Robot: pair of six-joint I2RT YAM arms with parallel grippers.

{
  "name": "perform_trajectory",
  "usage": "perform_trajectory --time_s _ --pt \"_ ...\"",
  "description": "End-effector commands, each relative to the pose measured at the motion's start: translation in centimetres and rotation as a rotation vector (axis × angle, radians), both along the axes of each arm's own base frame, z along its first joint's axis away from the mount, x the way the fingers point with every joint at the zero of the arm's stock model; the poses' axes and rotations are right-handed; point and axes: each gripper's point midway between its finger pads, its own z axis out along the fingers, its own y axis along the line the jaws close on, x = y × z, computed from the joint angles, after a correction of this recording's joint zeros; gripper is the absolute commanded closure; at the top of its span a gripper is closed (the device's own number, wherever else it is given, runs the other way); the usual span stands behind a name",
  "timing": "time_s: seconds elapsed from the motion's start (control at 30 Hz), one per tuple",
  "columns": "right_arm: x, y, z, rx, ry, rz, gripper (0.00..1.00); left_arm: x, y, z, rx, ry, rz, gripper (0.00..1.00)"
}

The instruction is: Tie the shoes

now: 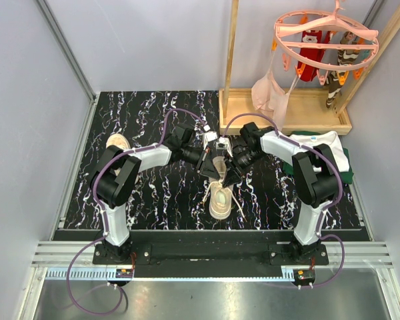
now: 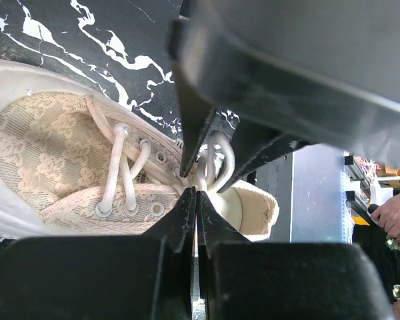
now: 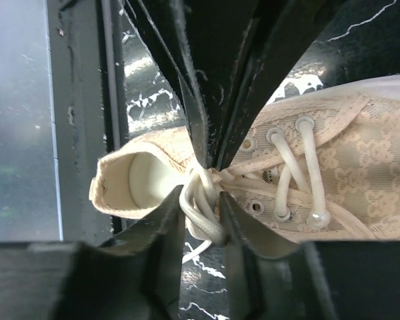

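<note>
- Pressed together in the foreground, the left gripper (image 2: 195, 195) shows no gap at its tips, which sit right at the knot. Whether a strand is caught between them cannot be told from this view.
- Opposite it, the right gripper (image 3: 201, 203) pinches a bunched loop of the white laces (image 3: 201, 223), one finger on each side of the bundle.
- Both sets of fingertips meet over the top eyelets of the beige shoe (image 3: 333, 160), just ahead of its opening. The two grippers are nearly touching each other there.
- From above, that shoe (image 1: 220, 200) stands on its sole at the middle of the black marbled table (image 1: 153, 193), heel toward the arm bases, with a loose lace end trailing to its side.
- A second shoe (image 1: 118, 141) sits well apart at the left, partly hidden behind the left arm.
- By the look of it, the step in hand is forming or cinching the bow on the first shoe. The lower lacing looks threaded and the work is gathered at the knot.
- The next move likely calls for the left gripper to open while the right one closes, without a loop slipping free.
</note>
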Motion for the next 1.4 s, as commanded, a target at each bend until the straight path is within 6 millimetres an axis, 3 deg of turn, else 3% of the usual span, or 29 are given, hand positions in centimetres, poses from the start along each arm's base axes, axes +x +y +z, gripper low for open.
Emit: perform_trajectory --time_s 0.0,0.13,0.23,0.37,0.53,0.63,1.37 --pt "0.5 0.2 1.4 0.004 -0.116 0.008 0.72 0.1 -0.1 2.1 -0.062 -0.054 -0.019 1.0" --pt "0.9 0.2 2.0 0.006 -0.166 -0.002 0.93 0.2 -0.2 2.5 -0.079 -0.066 -0.023 1.0" --pt "1.0 0.5 2.5 0.01 -0.2 0.001 0.99 0.2 -0.3 2.8 -0.086 -0.066 -0.021 1.0" --pt "0.5 0.6 2.8 0.006 -0.259 0.022 1.0 0.7 -0.1 3.2 -0.087 -0.074 0.0 0.97" --pt "0.1 0.8 2.4 -0.013 -0.346 0.049 1.0 1.8 0.1 2.3 -0.03 -0.074 0.044 0.86" --pt "-0.1 0.8 2.3 -0.016 -0.383 0.053 1.0 2.1 0.1 1.5 -0.009 -0.069 0.053 0.87" --pt "1.0 0.8 2.9 -0.009 -0.634 0.026 1.0 -0.3 -2.3 1.3 0.001 -0.04 -0.068 0.87"
